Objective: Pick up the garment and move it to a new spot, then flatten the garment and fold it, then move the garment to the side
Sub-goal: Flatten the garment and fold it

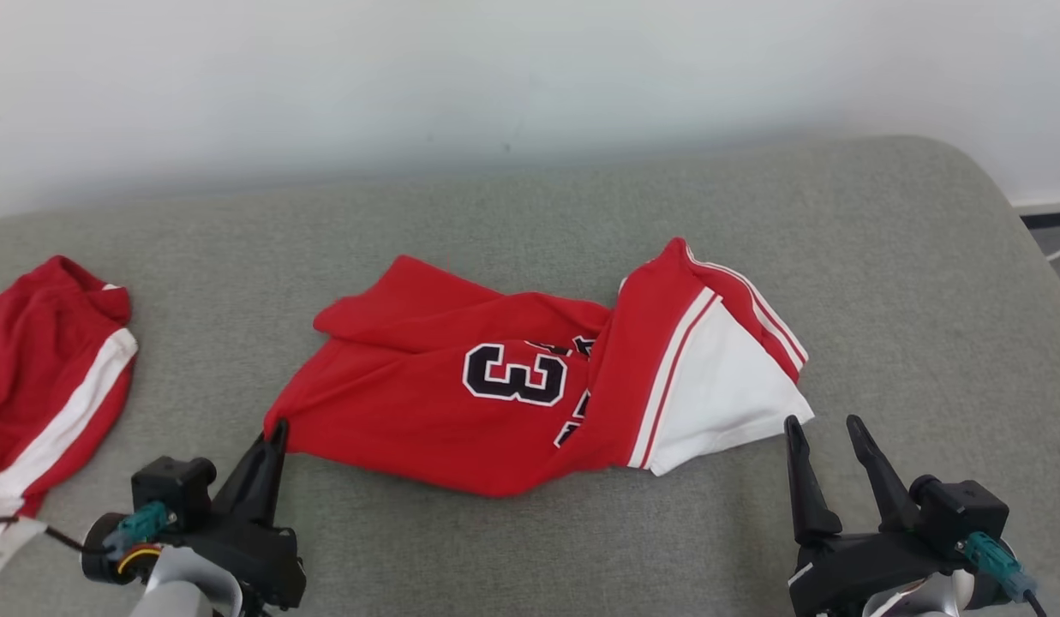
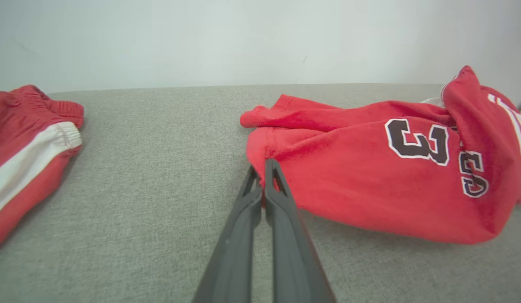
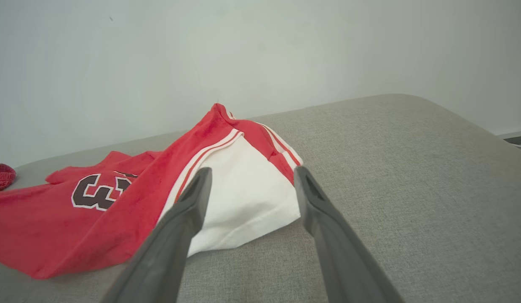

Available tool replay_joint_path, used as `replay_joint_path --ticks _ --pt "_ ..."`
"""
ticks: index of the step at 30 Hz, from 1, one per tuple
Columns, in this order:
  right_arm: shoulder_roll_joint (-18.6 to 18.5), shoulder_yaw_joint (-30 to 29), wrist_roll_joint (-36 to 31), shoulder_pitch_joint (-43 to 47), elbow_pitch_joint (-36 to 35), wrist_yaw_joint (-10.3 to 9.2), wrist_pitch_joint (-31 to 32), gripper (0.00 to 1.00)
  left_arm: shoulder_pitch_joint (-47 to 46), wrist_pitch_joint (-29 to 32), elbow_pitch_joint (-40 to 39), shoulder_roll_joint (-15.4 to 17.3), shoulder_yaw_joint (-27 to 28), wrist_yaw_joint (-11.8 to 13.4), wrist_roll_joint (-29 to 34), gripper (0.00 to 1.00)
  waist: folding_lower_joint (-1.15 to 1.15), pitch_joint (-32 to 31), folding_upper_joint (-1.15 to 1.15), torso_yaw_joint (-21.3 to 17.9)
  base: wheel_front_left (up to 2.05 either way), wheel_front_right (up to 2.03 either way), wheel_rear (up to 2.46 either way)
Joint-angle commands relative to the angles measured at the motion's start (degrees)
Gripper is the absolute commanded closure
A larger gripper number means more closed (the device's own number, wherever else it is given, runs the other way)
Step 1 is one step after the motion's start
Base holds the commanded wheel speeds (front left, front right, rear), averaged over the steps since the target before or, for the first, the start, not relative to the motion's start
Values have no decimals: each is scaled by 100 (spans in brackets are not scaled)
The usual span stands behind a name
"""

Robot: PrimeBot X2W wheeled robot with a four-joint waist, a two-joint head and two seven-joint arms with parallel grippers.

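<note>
We gripped the crumpled red-and-white numbered jersey [image 1: 461, 411] at its 8 o'clock corner with our left hand [image 1: 278, 431], right hand [image 1: 823, 422] wide at 4 o'clock; lifting, flattening, folding apparently remained.

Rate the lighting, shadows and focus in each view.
Head view: soft, even light, no glare; the jersey casts only a thin shadow along its near edge. Left wrist view: the left gripper looks soft close to the lens, the jersey sharper. Right wrist view: the right gripper is slightly blurred near the bottom edge; wall evenly lit.
</note>
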Motion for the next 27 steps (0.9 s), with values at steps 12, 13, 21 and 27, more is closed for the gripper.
replay_joint_path --ticks 12,13,21,27 --pt "30 -60 30 218 13 0 -14 0 1746 870 -2970 153 -156 587 37 100 0 -251 0 549 0 0 0" --pt "30 -70 32 219 13 0 -21 0 1876 951 -3224 158 -182 640 38 100 0 -241 0 573 0 0 0" --pt "50 -85 8 152 13 0 -52 0 2659 1445 -4405 294 -271 912 67 100 0 -123 0 660 0 0 0" --pt "48 -33 40 67 63 0 -73 0 2539 1417 -4516 351 -207 915 36 100 0 -81 0 579 0 0 0"
